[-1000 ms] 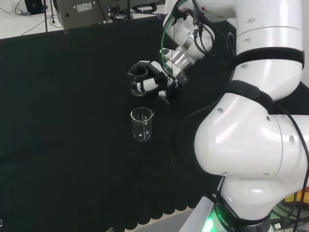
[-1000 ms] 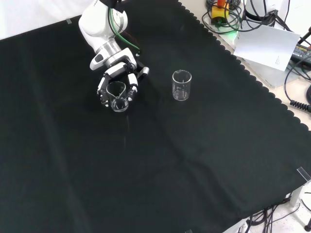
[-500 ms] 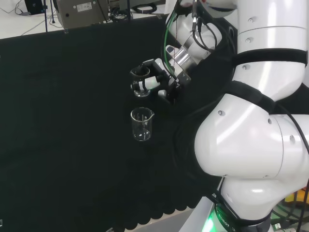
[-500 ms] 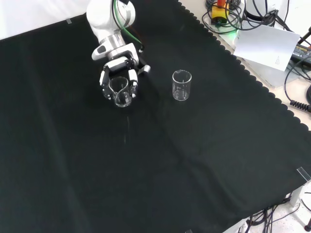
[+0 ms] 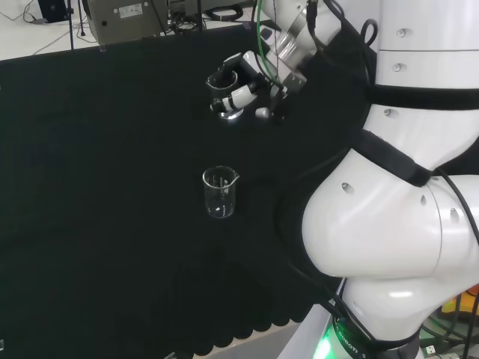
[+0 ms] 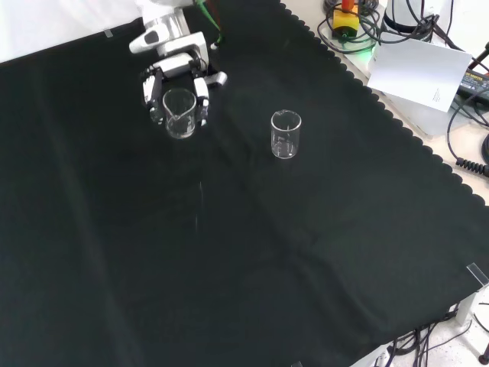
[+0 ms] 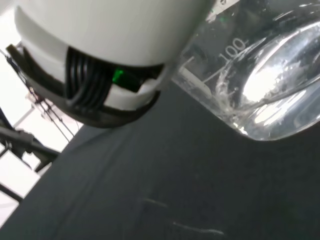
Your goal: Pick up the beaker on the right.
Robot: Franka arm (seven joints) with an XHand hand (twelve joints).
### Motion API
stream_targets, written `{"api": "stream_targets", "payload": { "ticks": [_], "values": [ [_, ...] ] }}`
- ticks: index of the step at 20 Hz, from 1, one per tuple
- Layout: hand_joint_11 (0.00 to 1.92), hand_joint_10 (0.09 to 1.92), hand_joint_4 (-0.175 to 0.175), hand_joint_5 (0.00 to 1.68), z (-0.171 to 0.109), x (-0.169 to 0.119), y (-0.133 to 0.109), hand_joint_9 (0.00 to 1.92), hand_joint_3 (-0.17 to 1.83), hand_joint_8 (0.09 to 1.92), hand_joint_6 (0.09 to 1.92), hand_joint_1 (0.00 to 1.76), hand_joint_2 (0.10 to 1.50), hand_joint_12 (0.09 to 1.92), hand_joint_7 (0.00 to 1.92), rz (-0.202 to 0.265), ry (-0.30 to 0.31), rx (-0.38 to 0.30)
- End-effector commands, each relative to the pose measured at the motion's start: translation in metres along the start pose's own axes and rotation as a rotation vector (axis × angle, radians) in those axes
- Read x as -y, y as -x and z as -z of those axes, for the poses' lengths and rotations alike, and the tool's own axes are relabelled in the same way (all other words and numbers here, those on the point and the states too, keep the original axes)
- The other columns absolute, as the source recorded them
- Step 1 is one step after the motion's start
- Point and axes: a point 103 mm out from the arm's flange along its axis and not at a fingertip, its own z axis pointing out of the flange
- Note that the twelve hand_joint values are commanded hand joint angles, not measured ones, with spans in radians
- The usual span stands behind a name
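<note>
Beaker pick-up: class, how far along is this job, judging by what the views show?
Done: the hand has its fingers curled round one glass beaker, which looks clear of the black cloth. In hand: carrying it raised. Left: little, perhaps holding steady. The second beaker stands untouched.

Matt black cloth (image 6: 252, 252), clear glossy glass beaker (image 6: 179, 112), second clear beaker (image 6: 285, 134), smooth glossy white arm links (image 5: 389, 224)

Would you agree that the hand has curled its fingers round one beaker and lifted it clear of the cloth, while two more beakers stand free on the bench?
Not quite: one more beaker stands free, not two. The front view shows the hand curled round the held beaker, raised above the cloth, and a single free beaker standing to its right. The head view agrees.
</note>
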Motion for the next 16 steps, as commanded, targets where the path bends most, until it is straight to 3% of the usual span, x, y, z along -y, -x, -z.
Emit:
{"api": "stream_targets", "payload": {
  "ticks": [1,10,16],
  "values": [
    [1.39,0.09,-0.175,1.36,0.035,0.048,-0.017,1.64,0.61,0.66,0.43,1.43,0.62,0.69,1.27,0.010,-0.095,0.148],
    [1.42,0.09,-0.175,1.39,0.067,0.114,-0.041,1.65,0.66,0.64,0.41,1.44,0.58,0.67,1.30,-0.026,-0.164,0.235],
    [1.43,0.09,-0.175,1.40,0.078,0.157,-0.055,1.65,0.69,0.63,0.41,1.44,0.57,0.66,1.32,-0.052,-0.196,0.254]
  ]
}}
